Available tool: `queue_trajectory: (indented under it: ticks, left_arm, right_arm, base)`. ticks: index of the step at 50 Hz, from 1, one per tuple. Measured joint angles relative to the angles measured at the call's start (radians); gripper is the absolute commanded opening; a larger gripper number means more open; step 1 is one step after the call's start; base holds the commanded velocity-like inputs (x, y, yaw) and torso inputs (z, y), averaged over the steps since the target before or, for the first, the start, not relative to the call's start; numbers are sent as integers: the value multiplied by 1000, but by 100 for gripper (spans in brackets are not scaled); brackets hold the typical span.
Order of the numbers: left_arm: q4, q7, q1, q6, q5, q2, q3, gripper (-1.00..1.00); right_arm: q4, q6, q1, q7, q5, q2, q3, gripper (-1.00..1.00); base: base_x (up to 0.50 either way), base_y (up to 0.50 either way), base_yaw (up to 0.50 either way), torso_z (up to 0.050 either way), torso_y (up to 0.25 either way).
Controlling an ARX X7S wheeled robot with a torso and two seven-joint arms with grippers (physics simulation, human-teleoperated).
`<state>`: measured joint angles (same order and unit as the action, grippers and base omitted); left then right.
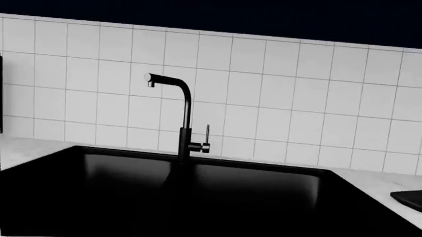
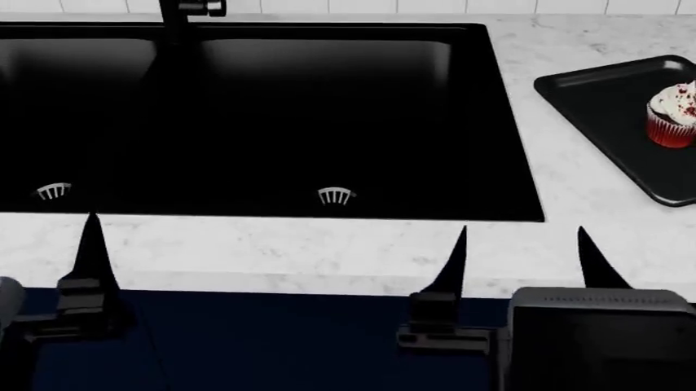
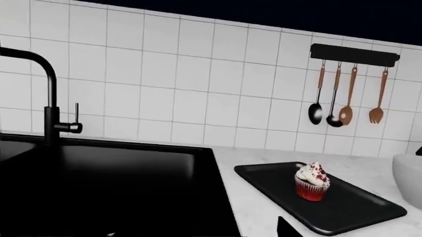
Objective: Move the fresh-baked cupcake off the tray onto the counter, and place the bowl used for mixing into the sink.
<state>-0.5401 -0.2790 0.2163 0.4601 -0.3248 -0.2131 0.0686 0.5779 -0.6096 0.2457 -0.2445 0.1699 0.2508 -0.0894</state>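
The cupcake, white-frosted in a red liner, stands on the black tray on the counter, right of the black double sink. Part of the white-grey bowl shows beyond the tray at the right wrist view's edge; the head view does not show it. My right gripper hangs open over the counter's front edge, well short of the tray and holding nothing. My left gripper shows only one finger, with no second finger beside it, in front of the left basin.
A black faucet rises behind the sink's divider against a white tiled wall. Copper utensils hang on a rack above the tray. Each basin has a silver drain strainer. A tray corner shows in the left wrist view.
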Motion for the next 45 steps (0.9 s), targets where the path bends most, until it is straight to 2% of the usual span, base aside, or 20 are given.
queue_trajectory:
  ticks: [18,45]
  left_arm:
    - [62,-36,264,142,-1,-7,34,100]
    - [279,-7,537,173,26,-1,112,100]
  right_arm:
    - [-46,-172,242,-1,10,34,3,100]
    - [-359,-147,543,38,-11,38,-53,100]
  base:
    - [0,0,0,0,0]
    - [0,0,0,0,0]
